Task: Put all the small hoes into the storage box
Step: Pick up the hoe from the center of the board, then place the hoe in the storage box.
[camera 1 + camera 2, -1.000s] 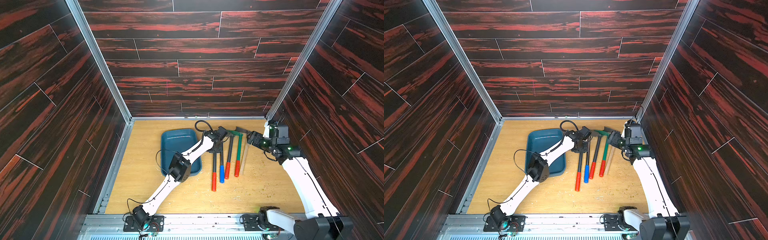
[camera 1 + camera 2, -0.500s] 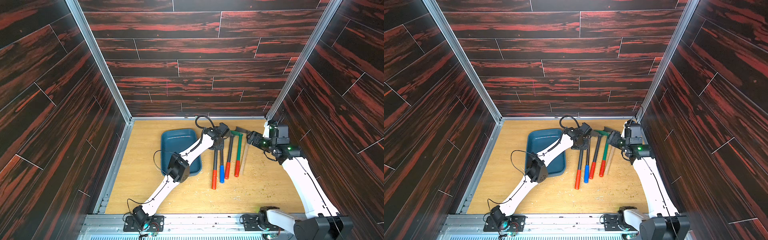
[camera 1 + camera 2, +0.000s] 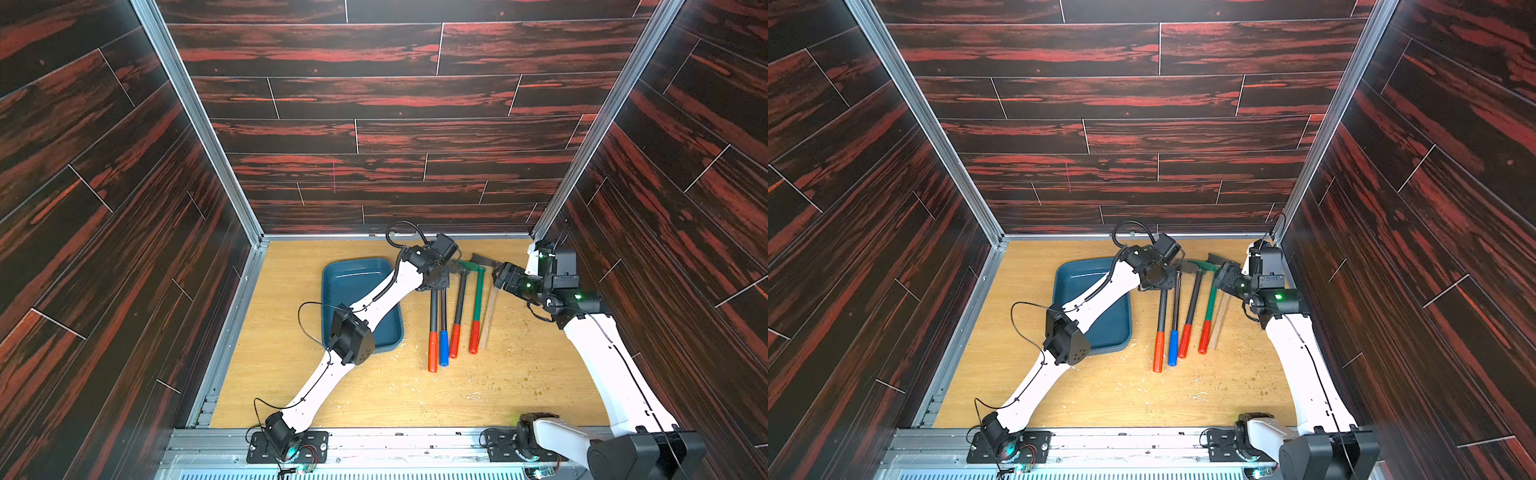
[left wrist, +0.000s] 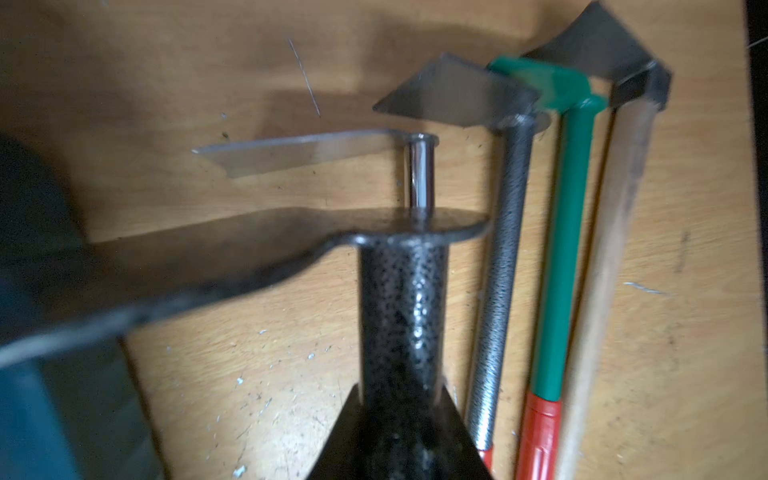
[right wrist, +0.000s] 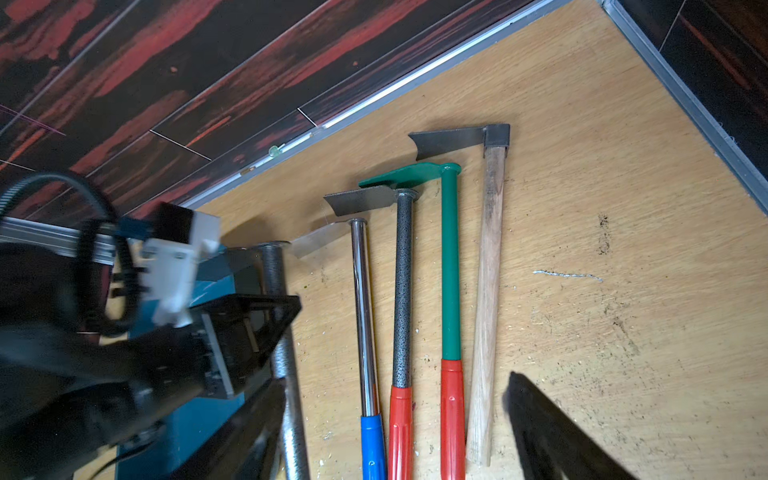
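Left gripper (image 3: 437, 283) clamps the speckled hoe (image 3: 433, 312) near its head, beside the box (image 3: 356, 263), and should lift level, clear the other hoes (image 3: 459, 309), then lay it lengthwise inside, while the right gripper (image 3: 500, 277) gapes idle.

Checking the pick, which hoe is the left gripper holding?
The black speckled hoe nearest the storage box: it alone has the left gripper shut on its shaft.

Pretty clearly a robot test cell in a lab, not a real shed: wood-look panels (image 3: 395, 95) on three sides, aluminium posts (image 3: 198, 120), a scuffed wooden table (image 3: 519, 382), and my left arm (image 3: 390, 291) and right arm (image 3: 598, 357) bolted to a metal rail (image 3: 415, 446).
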Tool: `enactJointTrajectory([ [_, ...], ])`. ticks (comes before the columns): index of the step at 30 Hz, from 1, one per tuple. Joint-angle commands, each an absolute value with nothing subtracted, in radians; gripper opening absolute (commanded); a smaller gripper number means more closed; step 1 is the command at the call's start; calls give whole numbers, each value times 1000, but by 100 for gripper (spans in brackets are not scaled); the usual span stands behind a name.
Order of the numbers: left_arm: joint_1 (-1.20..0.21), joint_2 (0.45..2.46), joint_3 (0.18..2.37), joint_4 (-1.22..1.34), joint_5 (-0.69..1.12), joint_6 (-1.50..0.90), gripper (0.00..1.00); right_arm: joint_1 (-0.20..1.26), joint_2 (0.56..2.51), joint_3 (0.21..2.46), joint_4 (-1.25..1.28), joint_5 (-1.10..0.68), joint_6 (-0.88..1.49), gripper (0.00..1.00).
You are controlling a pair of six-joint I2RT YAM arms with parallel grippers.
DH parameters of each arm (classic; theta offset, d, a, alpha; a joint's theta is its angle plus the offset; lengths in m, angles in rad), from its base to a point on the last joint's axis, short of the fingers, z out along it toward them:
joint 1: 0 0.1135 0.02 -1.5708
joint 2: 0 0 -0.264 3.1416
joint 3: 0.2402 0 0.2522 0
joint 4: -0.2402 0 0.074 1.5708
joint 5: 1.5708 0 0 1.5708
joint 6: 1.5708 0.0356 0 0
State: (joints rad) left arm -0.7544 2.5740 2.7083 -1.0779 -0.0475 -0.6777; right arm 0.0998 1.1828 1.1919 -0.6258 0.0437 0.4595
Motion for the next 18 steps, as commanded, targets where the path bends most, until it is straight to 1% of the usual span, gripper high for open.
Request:
enactJointTrajectory([
  [1,-736,2447,2750,-1116,-70,-691,1,97,1192,1201,-620,36,469,86],
  [4,-713,2414,2733,-1134,-91,-702,0,97,1191,1199,-620,36,471,86],
  [11,-649,2306,2580,-1114,-151,-736,0,98,1195,1197,-620,34,469,86],
  [15,-633,2268,2544,-1111,-184,-766,0,98,1196,1195,-618,30,469,86],
  [18,-612,2246,2504,-1097,-180,-792,0,97,1197,1193,-617,27,469,86],
])
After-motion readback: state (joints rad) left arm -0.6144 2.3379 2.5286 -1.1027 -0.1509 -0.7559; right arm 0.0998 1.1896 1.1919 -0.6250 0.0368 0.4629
